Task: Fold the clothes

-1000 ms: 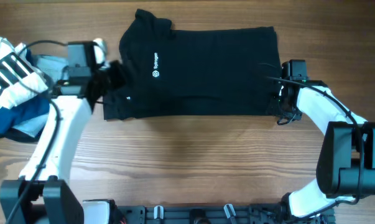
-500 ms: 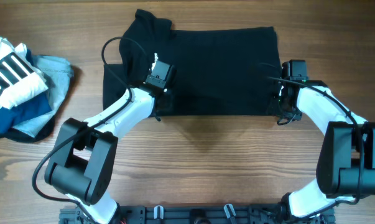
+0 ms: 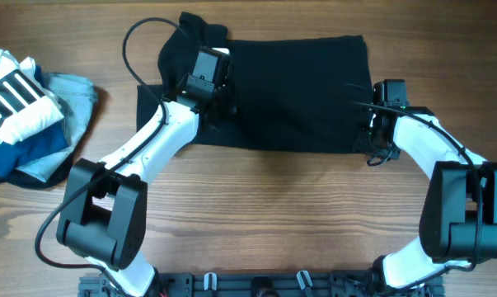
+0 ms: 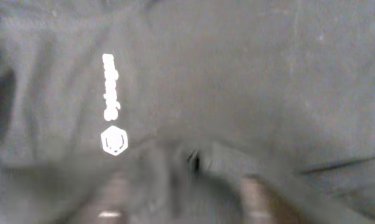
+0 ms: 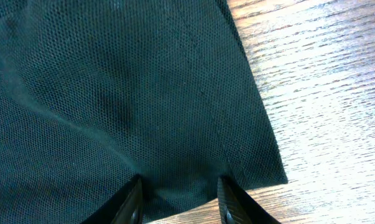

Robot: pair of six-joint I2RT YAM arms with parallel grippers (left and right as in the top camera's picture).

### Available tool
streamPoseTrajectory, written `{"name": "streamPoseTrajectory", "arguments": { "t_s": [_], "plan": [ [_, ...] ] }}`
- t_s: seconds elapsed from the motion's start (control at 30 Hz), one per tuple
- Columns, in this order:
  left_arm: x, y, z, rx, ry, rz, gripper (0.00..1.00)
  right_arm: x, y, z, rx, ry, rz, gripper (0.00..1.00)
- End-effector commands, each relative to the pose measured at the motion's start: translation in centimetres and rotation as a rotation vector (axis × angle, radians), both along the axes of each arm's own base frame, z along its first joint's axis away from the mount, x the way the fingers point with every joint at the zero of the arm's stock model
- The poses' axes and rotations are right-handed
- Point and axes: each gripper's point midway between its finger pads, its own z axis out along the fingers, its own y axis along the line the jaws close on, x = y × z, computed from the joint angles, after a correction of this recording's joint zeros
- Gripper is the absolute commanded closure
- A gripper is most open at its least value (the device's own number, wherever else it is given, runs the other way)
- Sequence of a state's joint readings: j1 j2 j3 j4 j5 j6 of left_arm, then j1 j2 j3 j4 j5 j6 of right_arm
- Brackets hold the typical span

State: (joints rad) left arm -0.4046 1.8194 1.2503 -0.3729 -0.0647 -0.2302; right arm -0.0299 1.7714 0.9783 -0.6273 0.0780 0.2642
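The clothes, a black short-sleeved shirt [image 3: 297, 91], lie spread across the far middle of the wooden table. My left gripper [image 3: 219, 82] hovers over the shirt's chest, near the collar. In the blurred left wrist view its fingers stand apart, so the left gripper [image 4: 186, 199] is open over a soft fold of the shirt [image 4: 249, 74]. The white logo [image 4: 114, 140] shows just ahead of it. My right gripper [image 3: 370, 136] sits at the shirt's near right corner. This right gripper [image 5: 181, 199] is open, with both fingertips pressed onto the flat shirt [image 5: 112, 93] by the hem.
A pile lies at the far left: a white garment with black stripes [image 3: 9, 99], light-blue denim [image 3: 73, 99] and a navy piece [image 3: 21, 153]. Bare wooden table [image 3: 256, 214] runs along the front. The left arm's cable [image 3: 137, 41] loops above the shirt's shoulder.
My left gripper went from the shirt's left sleeve to its front edge, then up onto the chest. The shirt's near left edge has drawn inward. The right gripper has not moved.
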Motion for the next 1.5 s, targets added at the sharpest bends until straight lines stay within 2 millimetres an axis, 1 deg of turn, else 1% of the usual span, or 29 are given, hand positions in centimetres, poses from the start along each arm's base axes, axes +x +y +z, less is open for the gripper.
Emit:
{"name": "streamPoseTrajectory", "arguments": {
  "t_s": [0.0, 0.03, 0.13, 0.2, 0.23, 0.27, 0.3, 0.33, 0.37, 0.5, 0.57, 0.63, 0.67, 0.7, 0.73, 0.77, 0.8, 0.83, 0.87, 0.93, 1.0, 1.03, 1.07, 1.13, 1.2, 1.23, 1.33, 1.37, 1.47],
  "plan": [
    [-0.7, 0.4, -0.8, -0.003, 0.054, 0.007, 0.13, -1.5, -0.1, -0.9, -0.001, 0.048, -0.002, 0.61],
    [-0.9, 1.1, -1.1, 0.01, 0.074, 0.018, 0.13, -1.5, -0.1, -0.9, -0.002, 0.051, -0.001, 0.61],
    [-2.3, 5.4, -2.5, 0.077, 0.18, 0.103, 0.15, -1.5, -0.1, -0.9, -0.002, 0.051, -0.001, 0.6],
    [-3.9, 8.7, -3.5, 0.1, 0.283, 0.179, 0.23, -1.5, -0.1, -0.9, -0.002, 0.051, -0.002, 0.6],
    [-4.9, 10.3, -3.9, 0.099, 0.336, 0.236, 0.24, -1.5, -0.1, -0.9, -0.002, 0.048, -0.002, 0.6],
    [-5.5, 11.3, -4.1, 0.095, 0.369, 0.28, 0.24, -1.2, -0.1, -0.9, -0.003, 0.039, -0.001, 0.61],
    [-6.0, 12.3, -4.3, 0.09, 0.4, 0.326, 0.27, -0.9, -0.3, -0.8, -0.011, 0.025, -0.001, 0.6],
    [-6.5, 13.0, -4.4, 0.079, 0.426, 0.359, 0.32, -0.6, -0.4, -0.8, -0.016, 0.013, -0.003, 0.6],
    [-6.7, 13.1, -4.6, 0.057, 0.439, 0.364, 0.36, -0.5, -0.3, -0.8, -0.015, 0.009, -0.004, 0.61],
    [-7.0, 10.8, -6.0, -0.079, 0.461, 0.307, 0.34, -0.4, -0.3, -0.8, -0.014, 0.006, -0.006, 0.61],
    [-7.0, 10.6, -6.7, -0.092, 0.446, 0.3, 0.3, -0.4, -0.3, -0.8, -0.014, 0.006, -0.006, 0.6],
    [-7.3, 10.7, -7.5, -0.093, 0.442, 0.299, 0.31, -0.5, -0.3, -0.8, -0.014, 0.007, -0.005, 0.6],
    [-7.6, 10.7, -7.9, -0.091, 0.447, 0.3, 0.37, -0.5, -0.3, -0.8, -0.014, 0.007, -0.006, 0.6],
    [-7.7, 10.8, -8.0, -0.085, 0.448, 0.302, 0.45, -0.5, -0.3, -0.8, -0.014, 0.007, -0.006, 0.6],
    [-7.7, 11.2, -8.0, -0.068, 0.443, 0.311, 0.59, -0.5, -0.3, -0.8, -0.014, 0.009, -0.006, 0.6],
    [-7.7, 11.7, -8.1, -0.038, 0.438, 0.325, 0.92, -0.5, -0.3, -0.8, -0.014, 0.011, -0.006, 0.6],
    [-7.9, 12.2, -8.1, -0.017, 0.441, 0.335, 0.96, -0.6, -0.3, -0.8, -0.014, 0.013, -0.005, 0.6],
    [-8.4, 12.6, -8.3, 0.01, 0.457, 0.345, 0.96, -0.7, -0.3, -0.8, -0.015, 0.017, -0.003, 0.6],
    [-9.2, 13.8, -8.4, 0.076, 0.478, 0.371, 0.96, -0.9, -0.5, -0.8, -0.022, 0.027, -0.004, 0.6],
    [-10.9, 17.1, -8.2, 0.234, 0.51, 0.448, 0.96, -1.8, -1.1, -0.8, -0.061, 0.06, -0.021, 0.61],
    [-12.0, 19.5, -7.9, 0.293, 0.538, 0.527, 0.96, -2.1, -1.9, -0.7, -0.103, 0.069, -0.049, 0.61],
    [-12.4, 20.4, -7.9, 0.281, 0.555, 0.559, 0.96, -1.9, -2.1, -0.7, -0.103, 0.062, -0.053, 0.61],
    [-12.3, 20.3, -8.1, 0.249, 0.562, 0.561, 0.96, -1.9, -2.2, -0.7, -0.103, 0.06, -0.054, 0.61],
    [-12.1, 19.3, -8.3, 0.188, 0.57, 0.545, 0.96, -1.6, -2.1, -0.7, -0.099, 0.051, -0.05, 0.61],
    [-12.1, 19.2, -8.3, 0.189, 0.572, 0.536, 0.96, -1.7, -2.1, -0.7, -0.1, 0.055, -0.049, 0.61],
    [-12.8, 19.9, -8.2, 0.232, 0.591, 0.542, 0.96, -2.3, -2.1, -0.7, -0.1, 0.075, -0.053, 0.64],
    [-15.2, 21.9, -7.7, 0.316, 0.662, 0.611, 0.96, -3.3, -2.4, -0.8, -0.103, 0.115, -0.087, 0.65],
    [-15.5, 22.1, -7.7, 0.308, 0.674, 0.632, 0.96, -3.4, -2.3, -0.8, -0.1, 0.117, -0.084, 0.65],
    [-15.6, 21.8, -7.7, 0.3, 0.679, 0.623, 0.96, -3.9, -1.3, -0.6, -0.045, 0.134, -0.071, 0.66]
  ]
}}
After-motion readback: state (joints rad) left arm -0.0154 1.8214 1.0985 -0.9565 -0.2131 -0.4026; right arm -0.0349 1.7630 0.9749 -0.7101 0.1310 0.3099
